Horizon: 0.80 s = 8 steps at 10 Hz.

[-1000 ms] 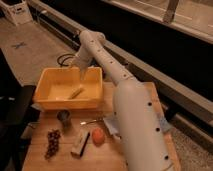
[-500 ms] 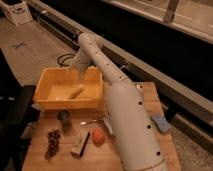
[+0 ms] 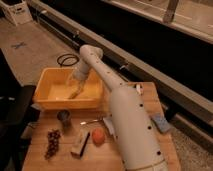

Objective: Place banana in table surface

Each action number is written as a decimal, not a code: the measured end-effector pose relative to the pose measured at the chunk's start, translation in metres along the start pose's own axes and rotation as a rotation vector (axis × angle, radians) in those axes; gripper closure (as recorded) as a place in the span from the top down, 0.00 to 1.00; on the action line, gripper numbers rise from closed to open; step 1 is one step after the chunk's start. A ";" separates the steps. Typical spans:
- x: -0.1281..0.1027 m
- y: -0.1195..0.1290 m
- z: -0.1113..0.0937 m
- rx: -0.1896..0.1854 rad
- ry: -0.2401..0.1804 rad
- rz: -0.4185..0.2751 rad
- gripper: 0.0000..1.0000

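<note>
The yellow bin [image 3: 46,103] sat at the back left corner of the table surface [image 3: 142,107], its left wall about level with the counter's left edge. The banana [image 3: 76,93] lay on the bin's floor, not on the wood, its long axis running diagonally from the front left toward the back right corner. The gripper [image 3: 75,83] hung inside the bin just above the banana; it did not hold the fruit. The white arm [image 3: 125,117] crossed the counter's middle. Toward the front left corner stood a dark cup [image 3: 63,116], grapes [image 3: 52,142], a brush [image 3: 80,144] and an orange fruit [image 3: 98,136]. Bare wood lay along the right edge, near a blue item [image 3: 161,123].
</note>
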<state>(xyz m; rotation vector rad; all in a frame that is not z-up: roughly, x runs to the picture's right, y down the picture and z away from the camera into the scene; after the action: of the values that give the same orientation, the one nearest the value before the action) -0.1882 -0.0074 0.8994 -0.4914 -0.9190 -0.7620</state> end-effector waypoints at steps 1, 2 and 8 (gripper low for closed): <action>0.001 0.002 -0.001 0.003 -0.002 0.003 0.62; 0.000 0.001 0.000 0.003 -0.002 0.003 0.62; 0.011 0.001 0.009 -0.022 0.037 0.013 0.62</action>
<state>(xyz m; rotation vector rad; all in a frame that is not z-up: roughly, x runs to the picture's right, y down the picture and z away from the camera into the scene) -0.1877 -0.0049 0.9131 -0.5010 -0.8733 -0.7679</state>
